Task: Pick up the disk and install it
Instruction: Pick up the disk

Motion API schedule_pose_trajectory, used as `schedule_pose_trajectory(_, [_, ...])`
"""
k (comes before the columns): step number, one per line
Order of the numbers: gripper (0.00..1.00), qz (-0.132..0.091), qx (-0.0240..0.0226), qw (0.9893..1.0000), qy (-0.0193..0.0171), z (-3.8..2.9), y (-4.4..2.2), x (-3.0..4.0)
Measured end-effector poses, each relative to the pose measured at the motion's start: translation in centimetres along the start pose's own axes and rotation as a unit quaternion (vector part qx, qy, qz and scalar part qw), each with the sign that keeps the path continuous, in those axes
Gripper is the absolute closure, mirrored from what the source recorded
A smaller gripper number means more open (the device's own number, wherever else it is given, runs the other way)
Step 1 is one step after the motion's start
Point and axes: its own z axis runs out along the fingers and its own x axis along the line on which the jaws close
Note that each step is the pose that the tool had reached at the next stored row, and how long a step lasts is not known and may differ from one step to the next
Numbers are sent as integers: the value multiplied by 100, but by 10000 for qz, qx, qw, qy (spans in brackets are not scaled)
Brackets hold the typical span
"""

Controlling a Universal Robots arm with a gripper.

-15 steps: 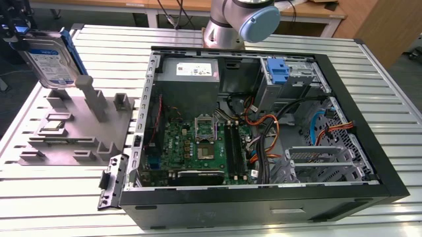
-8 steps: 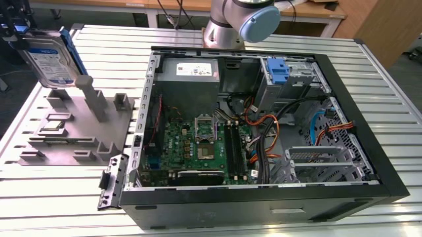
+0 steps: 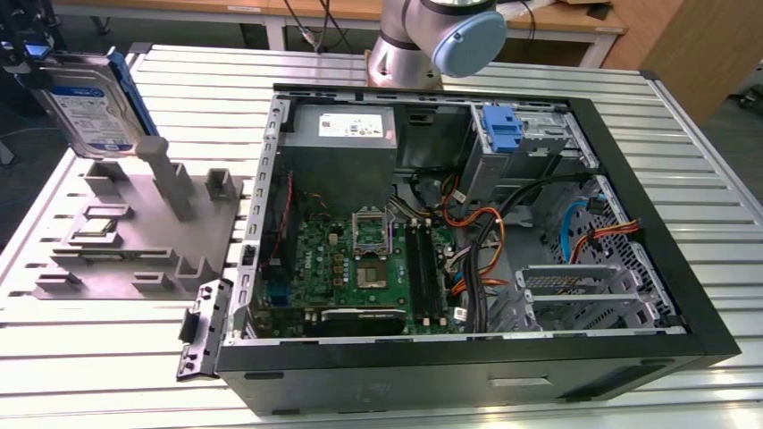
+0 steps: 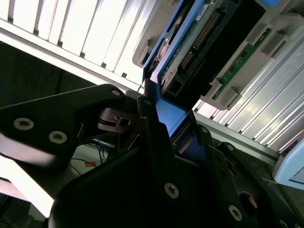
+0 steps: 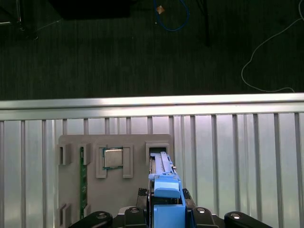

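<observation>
Claw (image 4: 168, 126) front and centre in the second wrist view, black fingers (image 4: 148, 128) clamped on either side of a blue side rail, and that rail belongs to the disk (image 4: 199, 33), whose green circuit board and connector row face the camera. Firm grip, fingers drawn in as far as the rail lets them. In the first wrist view the claw (image 5: 166, 216) looks straight down along the disk (image 5: 164, 183), which hangs edge-on with its far end over an open slot (image 5: 158, 151) in the grey holder block (image 5: 137, 166).

Out to the exterior view: the claw (image 3: 27, 49) is at the upper corner on the exterior view's left, and the disk (image 3: 86, 105) hangs upright below it, white-and-blue label showing, blue rail along one edge. Its lower end is right at the top of the holder block (image 3: 143, 241); whether it touches, I cannot tell. A square chip (image 5: 113, 157) sits in a pocket just beside the slot, and a green strip (image 5: 82, 183) stands in a groove further along.

The block rests on the slatted metal tabletop (image 3: 96, 357). Toward the exterior view's right lies the open computer case (image 3: 703, 340), green mainboard (image 3: 357, 259) exposed. The arm's base (image 3: 435, 36) stands behind the case.
</observation>
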Motion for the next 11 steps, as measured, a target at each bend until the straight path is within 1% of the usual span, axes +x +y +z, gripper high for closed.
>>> schedule_pose_trajectory(7, [64,-1,0,10000,1,-8,0,0])
schedule_pose_trajectory(11, [64,0,0,10000,1,-24,0,0])
